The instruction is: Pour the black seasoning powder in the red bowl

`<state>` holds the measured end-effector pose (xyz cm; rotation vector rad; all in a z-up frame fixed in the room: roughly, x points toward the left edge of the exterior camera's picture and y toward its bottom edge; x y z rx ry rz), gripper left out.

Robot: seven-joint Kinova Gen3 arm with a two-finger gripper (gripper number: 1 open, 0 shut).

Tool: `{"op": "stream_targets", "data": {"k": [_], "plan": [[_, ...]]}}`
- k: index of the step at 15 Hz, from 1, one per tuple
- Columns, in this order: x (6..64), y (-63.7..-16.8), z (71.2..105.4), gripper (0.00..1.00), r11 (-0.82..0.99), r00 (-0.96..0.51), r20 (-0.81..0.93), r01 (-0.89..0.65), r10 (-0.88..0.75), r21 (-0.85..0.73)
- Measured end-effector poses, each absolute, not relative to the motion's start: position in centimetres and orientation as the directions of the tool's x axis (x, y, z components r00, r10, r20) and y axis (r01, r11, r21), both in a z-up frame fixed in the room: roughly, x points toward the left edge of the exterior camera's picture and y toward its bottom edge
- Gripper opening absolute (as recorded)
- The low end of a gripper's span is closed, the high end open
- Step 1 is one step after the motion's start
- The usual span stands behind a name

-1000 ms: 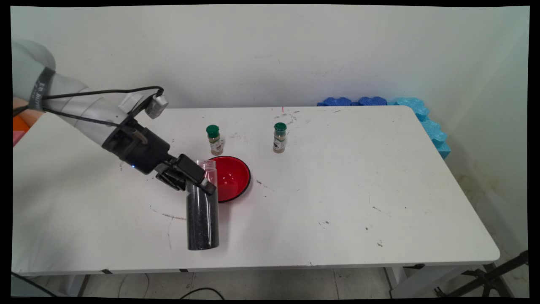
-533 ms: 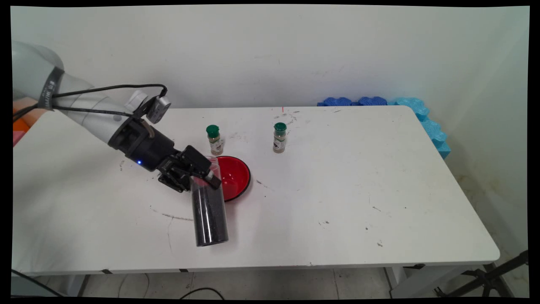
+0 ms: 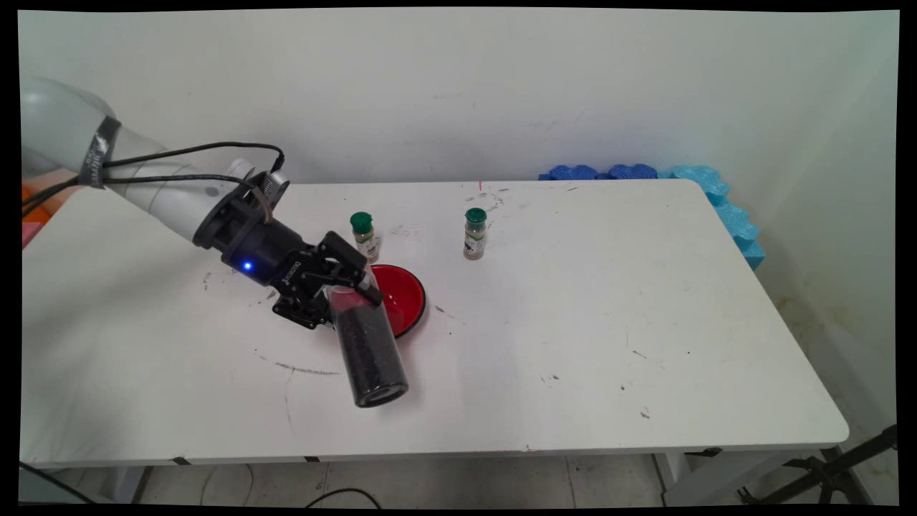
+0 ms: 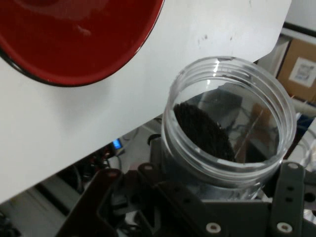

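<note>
One tilted jar (image 3: 367, 344) clamped in gripper (image 3: 342, 292), beside red bowl (image 3: 399, 299).

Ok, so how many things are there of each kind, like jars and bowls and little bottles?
Clear jar of black grains, held tilted in the tool: 1
Red bowl: 1
Small green-capped bottles: 2
Total: 4

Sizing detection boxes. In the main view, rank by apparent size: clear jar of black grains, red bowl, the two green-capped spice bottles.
1. Clear jar of black grains, held tilted in the hand, nearest the camera, so likely flattered.
2. Red bowl, partly hidden behind the jar.
3. Left spice bottle and right spice bottle: look alike, no ranking.
</note>
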<state>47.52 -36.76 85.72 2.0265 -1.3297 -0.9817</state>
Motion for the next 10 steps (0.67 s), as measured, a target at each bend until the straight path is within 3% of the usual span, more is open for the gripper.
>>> {"op": "stream_targets", "data": {"k": [10], "plan": [[47.25,-37.72,85.01,0.00,-0.634,0.398,-0.500,-0.372,-0.769,0.678]]}}
